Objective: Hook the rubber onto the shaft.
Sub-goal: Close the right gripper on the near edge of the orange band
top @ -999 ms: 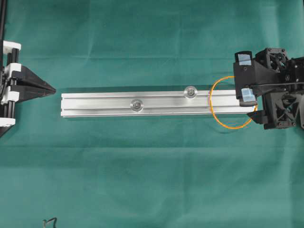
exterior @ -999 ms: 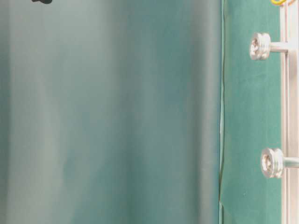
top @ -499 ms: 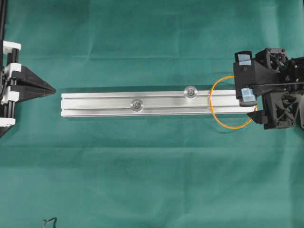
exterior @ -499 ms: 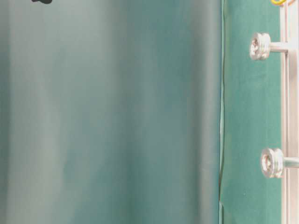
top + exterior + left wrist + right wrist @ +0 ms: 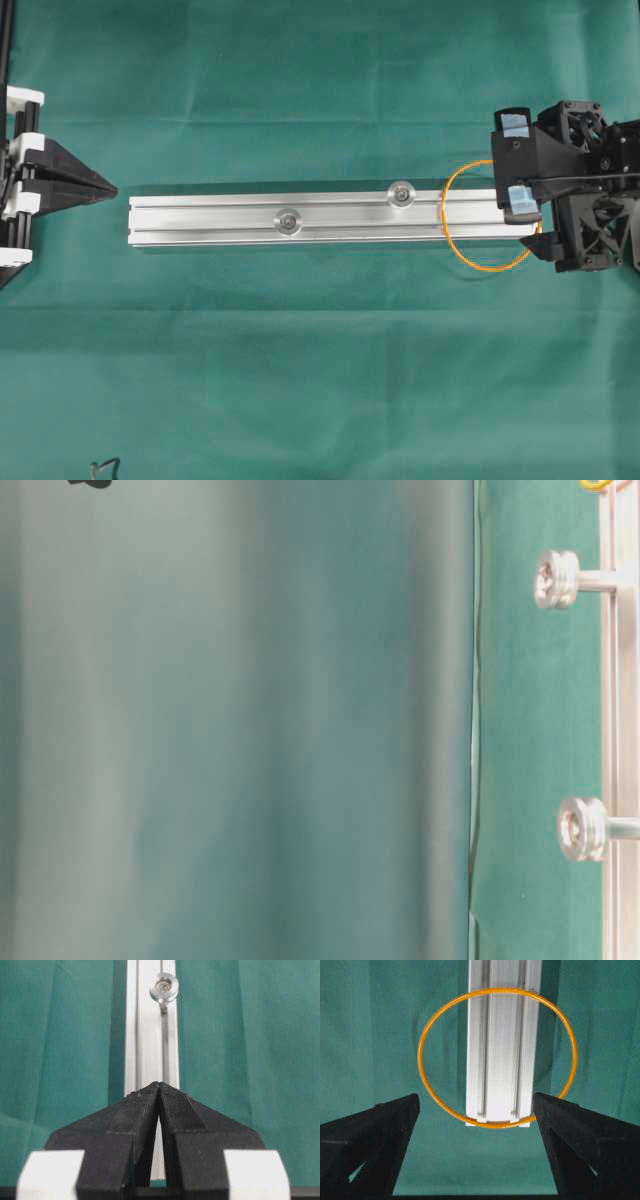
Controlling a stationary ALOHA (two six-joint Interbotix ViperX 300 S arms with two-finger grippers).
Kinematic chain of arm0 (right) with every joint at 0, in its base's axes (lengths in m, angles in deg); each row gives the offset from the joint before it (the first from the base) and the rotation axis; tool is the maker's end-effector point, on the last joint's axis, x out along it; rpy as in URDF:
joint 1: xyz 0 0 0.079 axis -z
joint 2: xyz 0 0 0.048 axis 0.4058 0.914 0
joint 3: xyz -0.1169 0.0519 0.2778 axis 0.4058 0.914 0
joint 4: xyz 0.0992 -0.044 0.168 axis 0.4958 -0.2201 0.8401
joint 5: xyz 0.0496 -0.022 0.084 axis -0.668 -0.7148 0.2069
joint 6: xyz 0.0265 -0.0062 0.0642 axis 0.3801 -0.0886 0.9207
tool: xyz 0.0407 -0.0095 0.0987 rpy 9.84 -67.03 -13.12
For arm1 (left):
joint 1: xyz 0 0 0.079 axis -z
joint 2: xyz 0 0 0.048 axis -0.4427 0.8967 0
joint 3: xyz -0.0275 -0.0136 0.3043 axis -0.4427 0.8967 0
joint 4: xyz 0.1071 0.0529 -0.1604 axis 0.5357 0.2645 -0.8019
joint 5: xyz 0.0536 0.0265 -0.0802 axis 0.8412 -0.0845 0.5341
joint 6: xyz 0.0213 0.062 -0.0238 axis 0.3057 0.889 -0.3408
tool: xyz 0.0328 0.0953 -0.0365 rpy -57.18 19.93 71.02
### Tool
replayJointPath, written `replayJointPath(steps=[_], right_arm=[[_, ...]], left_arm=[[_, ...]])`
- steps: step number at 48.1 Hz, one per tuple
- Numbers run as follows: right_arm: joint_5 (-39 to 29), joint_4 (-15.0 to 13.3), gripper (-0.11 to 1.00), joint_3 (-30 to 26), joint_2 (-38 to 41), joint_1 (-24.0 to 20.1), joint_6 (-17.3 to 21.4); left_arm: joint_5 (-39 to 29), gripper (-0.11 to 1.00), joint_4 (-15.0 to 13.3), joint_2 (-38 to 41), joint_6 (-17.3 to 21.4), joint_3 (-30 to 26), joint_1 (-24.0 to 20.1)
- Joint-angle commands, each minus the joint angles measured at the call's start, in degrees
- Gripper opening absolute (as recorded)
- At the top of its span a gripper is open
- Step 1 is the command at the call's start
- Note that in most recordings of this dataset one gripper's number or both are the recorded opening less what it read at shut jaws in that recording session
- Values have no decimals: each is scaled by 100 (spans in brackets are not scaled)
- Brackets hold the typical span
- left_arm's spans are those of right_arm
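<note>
Right tool is spread wide, holding nothing, fingers either side of the rail's right end. Thin orange rubber, a round loop, lies flat draped over that end. Two shiny shafts stick up farther along. Left tool is pressed together beyond the desk's far end of the rail.

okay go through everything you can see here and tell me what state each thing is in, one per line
rubber: loose round loop draped over the rail's end, hooked on neither shaft.
silver rail: lying flat on the green cloth.
two shafts: upright on the rail, both bare.
left gripper: shut, empty, at the rail's far end.
right gripper: open, straddling the rubber, holding nothing.
</note>
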Motion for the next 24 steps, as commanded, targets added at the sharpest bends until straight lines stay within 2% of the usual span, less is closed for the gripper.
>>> replayJointPath(steps=[1,24], right_arm=[[35,18,99,-158,-35,0,9],[35,97,99,-141,-18,-18,18]], left_arm=[[26,0,18,44,-9,-167,-9],[26,0,18,44,-9,-167,-9]])
